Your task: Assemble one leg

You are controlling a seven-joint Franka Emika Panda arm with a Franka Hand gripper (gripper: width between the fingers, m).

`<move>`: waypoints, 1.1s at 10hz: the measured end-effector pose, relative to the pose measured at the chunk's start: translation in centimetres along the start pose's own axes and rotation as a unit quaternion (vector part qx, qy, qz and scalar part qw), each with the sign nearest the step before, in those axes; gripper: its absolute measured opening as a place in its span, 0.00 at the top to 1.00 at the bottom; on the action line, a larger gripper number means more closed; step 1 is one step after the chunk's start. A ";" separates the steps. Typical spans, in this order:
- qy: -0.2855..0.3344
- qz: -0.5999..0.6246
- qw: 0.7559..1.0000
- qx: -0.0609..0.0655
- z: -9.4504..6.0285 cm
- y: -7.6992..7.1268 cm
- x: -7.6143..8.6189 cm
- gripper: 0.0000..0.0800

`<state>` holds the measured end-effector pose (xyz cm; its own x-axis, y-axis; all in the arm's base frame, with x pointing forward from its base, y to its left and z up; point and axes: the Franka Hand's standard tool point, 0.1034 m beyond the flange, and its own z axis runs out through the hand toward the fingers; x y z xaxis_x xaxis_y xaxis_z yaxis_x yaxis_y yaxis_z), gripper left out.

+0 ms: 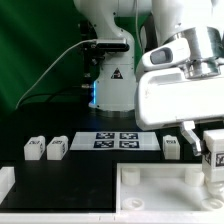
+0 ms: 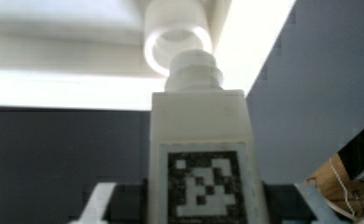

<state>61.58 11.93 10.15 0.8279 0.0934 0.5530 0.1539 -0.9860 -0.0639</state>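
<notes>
Wrist view: we see the two-finger gripper pinching the stubby white plastic leg (tag toward the camera), its long axis upright, narrow tip pointing down at the square white tabletop.
</notes>
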 end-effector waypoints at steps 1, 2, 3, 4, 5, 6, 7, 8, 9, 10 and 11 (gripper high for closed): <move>-0.002 0.000 1.000 0.000 0.1 0.1 -0.2 0.64; -0.003 -0.001 1.000 -0.001 0.3 0.3 -0.3 0.64; -0.005 0.000 1.000 -0.001 0.7 0.3 -0.5 0.64; -0.006 0.001 1.000 -0.001 1.1 0.4 -0.6 0.64; -0.005 0.001 1.000 -0.001 1.3 0.4 -0.5 0.64; -0.005 0.002 1.000 -0.001 1.4 0.4 -0.5 0.64; -0.004 0.002 1.000 -0.001 1.4 0.4 -0.5 0.64; -0.003 0.001 1.000 -0.001 1.4 0.4 -0.5 0.64; -0.002 0.002 1.000 -0.001 1.4 0.4 -0.5 0.64; 0.001 0.002 1.000 -0.002 1.5 0.5 -0.4 0.64; -0.001 0.002 1.000 -0.002 1.7 0.6 -0.7 0.64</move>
<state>62.03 11.52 8.28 0.8293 0.0895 0.5515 0.1480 -0.9870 -0.0624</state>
